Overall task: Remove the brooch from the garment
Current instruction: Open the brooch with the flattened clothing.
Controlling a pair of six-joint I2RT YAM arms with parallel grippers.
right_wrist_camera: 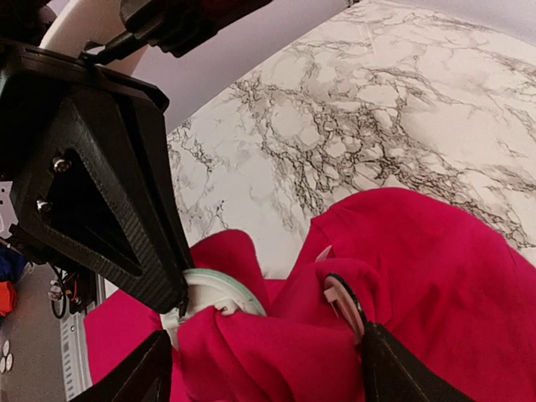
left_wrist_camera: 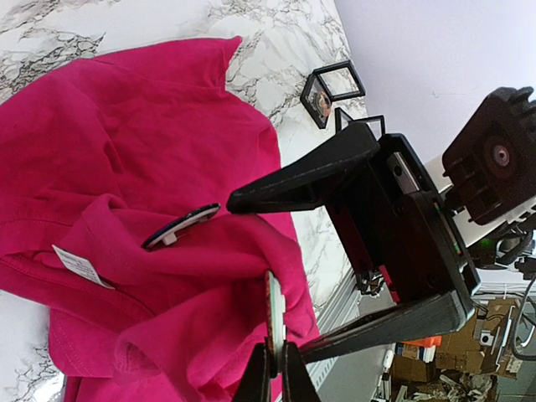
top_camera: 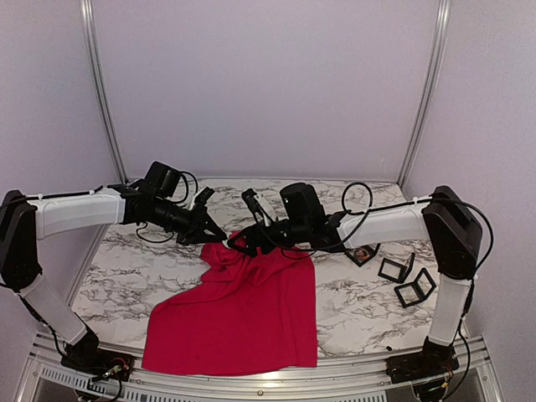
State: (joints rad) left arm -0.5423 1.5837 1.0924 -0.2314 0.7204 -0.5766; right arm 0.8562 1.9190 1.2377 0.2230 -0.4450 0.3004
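Observation:
The red garment lies on the marble table, its top edge bunched up between both grippers. My left gripper is shut on the rim of a round, pale-green-edged brooch, seen edge-on and still in the cloth. In the right wrist view the same brooch shows beside the left gripper's black finger. A second round, dark-rimmed pin sits in a fold near the white label. My right gripper is open, straddling the fold, with one fingertip beside the dark-rimmed pin.
Three small black display frames stand on the table to the right, near the right arm's elbow. The aluminium rail runs along the near edge, and the garment's hem reaches it. Both arms meet over the table's middle.

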